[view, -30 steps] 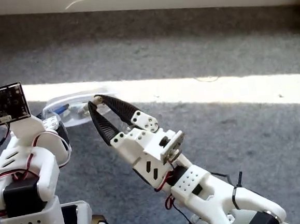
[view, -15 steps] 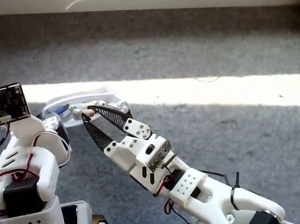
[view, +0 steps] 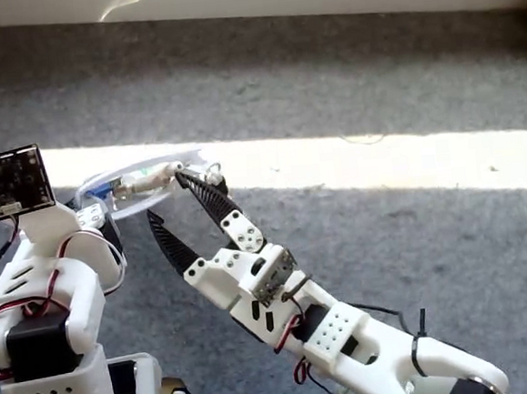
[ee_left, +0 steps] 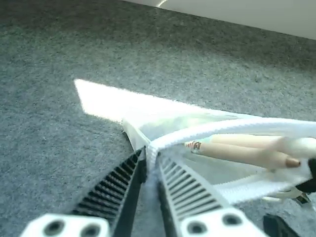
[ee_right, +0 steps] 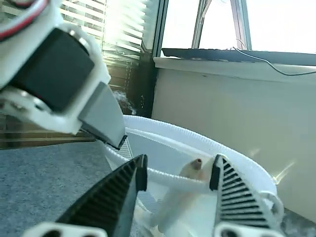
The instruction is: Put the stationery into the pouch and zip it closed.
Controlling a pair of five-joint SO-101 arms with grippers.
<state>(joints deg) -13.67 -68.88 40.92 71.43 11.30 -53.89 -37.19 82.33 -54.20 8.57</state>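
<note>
Your left gripper was clenched on the pouch, its jaws pinched together on the white zip rim at one end of the mouth. The pouch hung above the grey bench, at the end of a sunlit strip and just ahead of the left arm, with its mouth gaping. Inside it you could see the stationery, a cream pen-like stick lying lengthwise beneath the rim. Your right gripper was released, jaws spread wide and holding nothing. From above, one finger's tip sat at the pouch's other end, near the small metal zip pull, and the other finger hung lower, over the bench beside the left arm. In the right wrist view the two fingers straddled a strand of the rim, with the end of the stationery between them. You could not tell whether either finger touched the pouch.
</note>
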